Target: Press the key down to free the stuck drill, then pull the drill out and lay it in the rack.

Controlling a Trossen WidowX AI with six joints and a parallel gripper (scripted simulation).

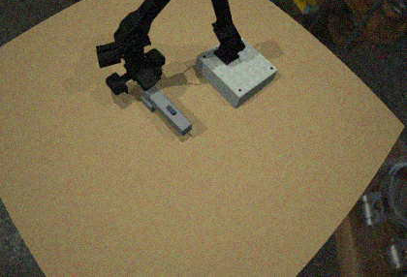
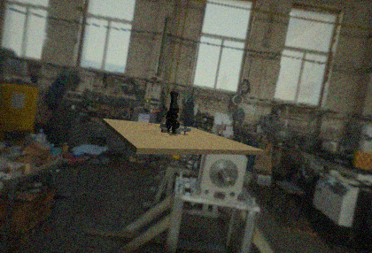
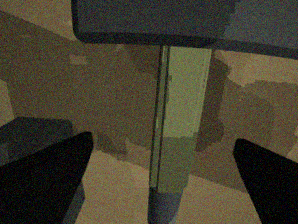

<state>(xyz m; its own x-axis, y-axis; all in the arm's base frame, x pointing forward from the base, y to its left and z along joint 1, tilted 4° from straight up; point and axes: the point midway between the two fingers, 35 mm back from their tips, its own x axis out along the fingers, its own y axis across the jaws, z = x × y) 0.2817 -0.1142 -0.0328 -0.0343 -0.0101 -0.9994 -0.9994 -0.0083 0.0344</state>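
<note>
A long grey housing (image 1: pixel 161 103) with a small blue piece (image 1: pixel 171 109) on top, possibly the key, lies on the table. My open gripper (image 1: pixel 136 79) (image 3: pixel 165 139) is over its far-left end. In the wrist view, a greenish bar (image 3: pixel 182 95) with a blue-grey end (image 3: pixel 164 206), probably the drill, runs between the spread fingers. Bare space shows on both sides of it. A wide dark block (image 3: pixel 160 20) covers its upper part. A dark box-like thing (image 3: pixel 35 132) is beside the left finger; I cannot tell whether it is the rack. The exterior view is too distant for details.
The arm's foot stands on a pale box (image 1: pixel 247 75) with dark screws, right of the housing. The tabletop (image 1: pixel 194 203) (image 2: pixel 186 143) ends in free edges. The arm's shadow lies between the pale box and the gripper area.
</note>
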